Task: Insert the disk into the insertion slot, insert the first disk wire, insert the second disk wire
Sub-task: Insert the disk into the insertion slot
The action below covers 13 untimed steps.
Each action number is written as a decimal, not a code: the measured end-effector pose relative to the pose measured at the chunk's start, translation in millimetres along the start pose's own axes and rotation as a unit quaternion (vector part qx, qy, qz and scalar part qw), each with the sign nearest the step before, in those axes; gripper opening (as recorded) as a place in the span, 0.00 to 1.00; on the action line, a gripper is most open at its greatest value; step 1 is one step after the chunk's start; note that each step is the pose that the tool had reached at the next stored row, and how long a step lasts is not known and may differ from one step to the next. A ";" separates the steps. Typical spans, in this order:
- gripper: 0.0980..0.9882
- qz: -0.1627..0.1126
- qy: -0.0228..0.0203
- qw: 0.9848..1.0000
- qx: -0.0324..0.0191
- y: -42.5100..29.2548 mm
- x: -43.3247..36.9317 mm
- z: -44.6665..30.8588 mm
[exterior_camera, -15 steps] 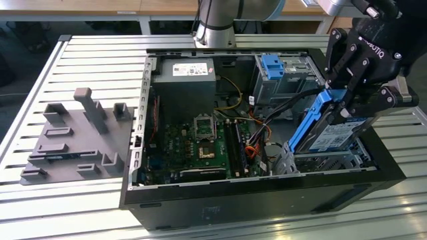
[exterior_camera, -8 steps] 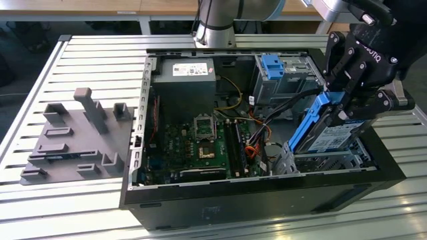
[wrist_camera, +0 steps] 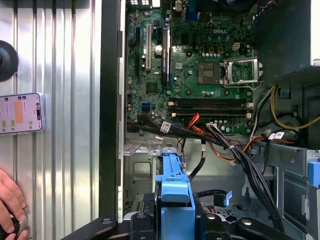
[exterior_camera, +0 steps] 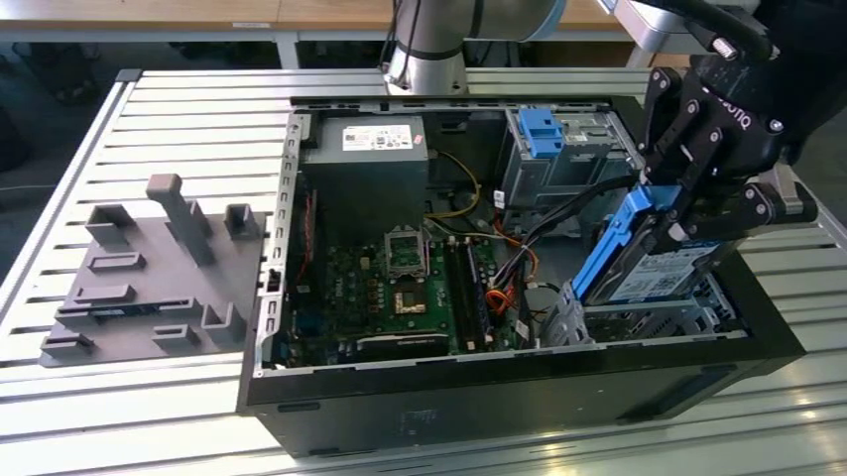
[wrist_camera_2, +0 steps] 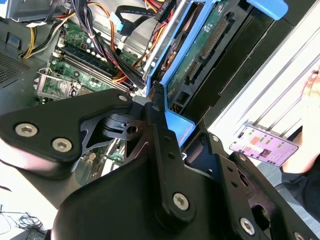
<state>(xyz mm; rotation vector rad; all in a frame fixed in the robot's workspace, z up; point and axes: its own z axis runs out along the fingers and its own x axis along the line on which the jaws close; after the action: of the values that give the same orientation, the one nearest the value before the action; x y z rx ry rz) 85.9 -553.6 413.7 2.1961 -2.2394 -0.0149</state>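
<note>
Step 1: fingers (exterior_camera: 721, 213) clamped on disk (exterior_camera: 656, 268), lower right, tilted over insertion slot (exterior_camera: 642, 319), not yet seated.

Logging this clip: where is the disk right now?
On the exterior view's right, the disk is held tilted by the gripper, over the insertion slot.

The exterior view looks down from mid-distance on the open black computer case (exterior_camera: 463, 416) on the slatted metal table (exterior_camera: 173, 109). The first wrist view faces straight down into it; the second wrist view hugs the black end effector (wrist_camera_2: 167, 107). All share the green motherboard (exterior_camera: 397, 288) and blue-framed silver disk (exterior_camera: 656, 268).
</note>
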 end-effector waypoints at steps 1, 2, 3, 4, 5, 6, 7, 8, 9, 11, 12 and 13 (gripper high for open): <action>0.30 0.000 0.000 1.000 0.000 0.0 0.0 0.4; 0.30 0.000 0.000 1.000 0.000 0.0 0.0 0.7; 0.30 0.000 0.000 1.000 0.000 0.0 0.0 1.1; 0.30 0.000 0.000 1.000 0.000 0.0 0.0 1.4; 0.30 0.000 0.000 1.000 0.000 0.0 0.0 1.8; 0.30 0.000 0.000 1.000 0.000 0.0 0.0 2.1; 0.30 0.000 0.000 1.000 0.000 0.0 0.0 2.5; 0.30 0.000 0.000 1.000 0.000 0.0 0.0 2.8; 0.30 0.000 0.000 1.000 0.000 0.0 0.0 3.1; 0.30 0.000 0.000 1.000 0.000 0.0 0.0 3.7; 0.30 0.000 0.000 1.000 0.000 0.0 0.0 4.0; 0.30 0.000 0.000 1.000 0.000 0.0 0.0 4.3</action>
<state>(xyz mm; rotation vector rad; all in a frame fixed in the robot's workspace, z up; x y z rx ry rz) 85.9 -553.6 409.4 2.1961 -2.2394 -0.0150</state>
